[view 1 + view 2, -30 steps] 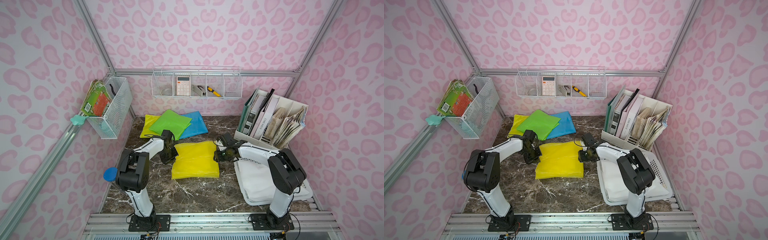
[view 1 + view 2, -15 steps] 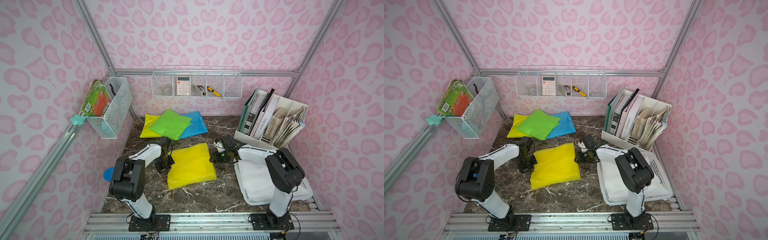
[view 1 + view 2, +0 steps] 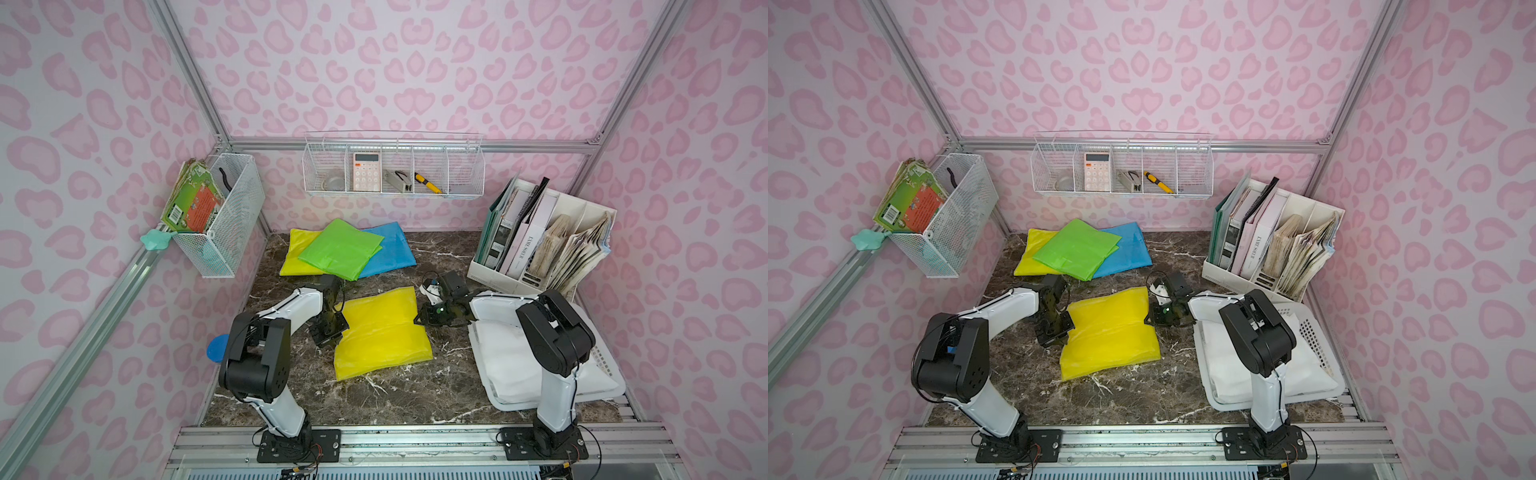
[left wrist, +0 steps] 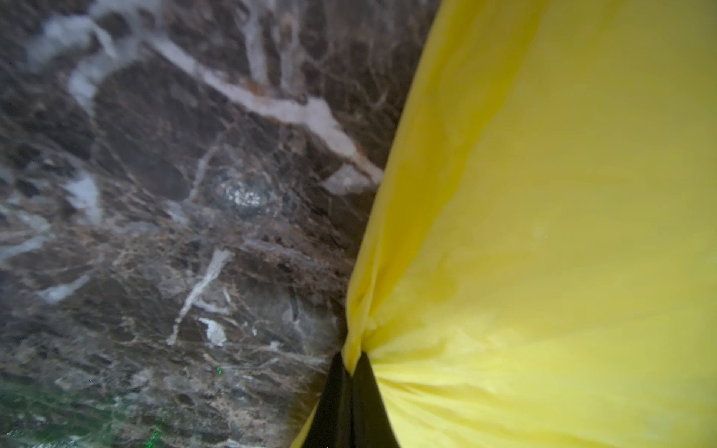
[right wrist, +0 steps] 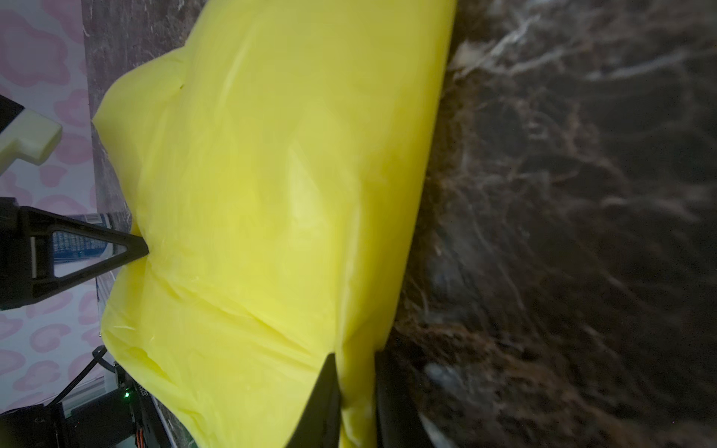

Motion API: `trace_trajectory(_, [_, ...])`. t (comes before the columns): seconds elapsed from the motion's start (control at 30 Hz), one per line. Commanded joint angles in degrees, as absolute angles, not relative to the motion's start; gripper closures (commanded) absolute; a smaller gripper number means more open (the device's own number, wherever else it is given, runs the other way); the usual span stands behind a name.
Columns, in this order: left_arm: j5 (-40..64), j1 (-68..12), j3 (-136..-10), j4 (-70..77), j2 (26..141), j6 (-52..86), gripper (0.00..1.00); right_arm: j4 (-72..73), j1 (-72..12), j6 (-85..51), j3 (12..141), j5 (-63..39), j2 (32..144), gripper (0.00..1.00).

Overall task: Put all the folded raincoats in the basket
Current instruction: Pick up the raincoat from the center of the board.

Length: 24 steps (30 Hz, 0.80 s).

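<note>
The folded raincoat (image 3: 380, 332) (image 3: 1108, 332) is a yellow plastic packet on the marble table, turned a little askew. My left gripper (image 3: 337, 328) (image 3: 1064, 330) is at its left edge. In the left wrist view the black jaws (image 4: 351, 368) are shut, with a pinch of the yellow raincoat (image 4: 543, 232) between their tips. My right gripper (image 3: 417, 321) (image 3: 1148, 320) is at the right edge. Its fingers (image 5: 355, 372) clamp a fold of the raincoat (image 5: 291, 194). The low white basket (image 3: 603, 363) (image 3: 1312, 336) stands to the right, partly hidden by the right arm.
A folded white sheet (image 3: 519, 361) fills the basket. Yellow, green and blue folded packets (image 3: 340, 249) lie stacked at the back. A white file organiser (image 3: 540, 245) stands at the back right. Wire baskets (image 3: 395, 170) (image 3: 224, 216) hang on the walls. A blue disc (image 3: 216, 349) sits at the table's left edge.
My right gripper, open half a second ago, has closed on the raincoat's right edge. The raincoat has slid slightly toward the front and turned. The left arm came forward with it.
</note>
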<state>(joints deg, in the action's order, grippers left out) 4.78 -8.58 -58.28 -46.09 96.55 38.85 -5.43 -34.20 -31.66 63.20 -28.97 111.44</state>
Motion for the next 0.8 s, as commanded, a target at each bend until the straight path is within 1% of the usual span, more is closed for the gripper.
trace_trajectory(0.0, [4.09, -8.53, -58.24, -46.97, 95.68, 39.27, 0.78, -6.01, -34.3, -31.44, 63.14, -28.25, 110.88, 0.93])
trace_trajectory(0.13, [4.31, -8.53, -57.88, -46.87, 94.44, 39.3, 0.61, -8.78, -34.1, -29.08, 63.97, -26.17, 110.24, 1.0])
trace_trajectory(0.2, [4.14, -8.54, -57.64, -46.75, 93.88, 39.26, 0.57, -11.14, -33.86, -27.11, 64.66, -24.58, 109.96, 1.0])
trace_trajectory(0.3, [4.54, -8.53, -57.0, -45.77, 93.82, 39.37, 0.56, -13.46, -33.08, -25.43, 65.13, -23.36, 109.69, 1.0])
trace_trajectory(0.6, [11.29, -8.57, -53.47, -36.91, 95.6, 39.34, 0.58, -12.63, -32.52, -25.82, 64.29, -24.43, 109.95, 1.0])
trace_trajectory(0.77, [14.29, -8.53, -52.16, -33.63, 93.92, 39.45, 0.58, -12.55, -32.53, -25.55, 63.77, -24.51, 110.31, 0.99])
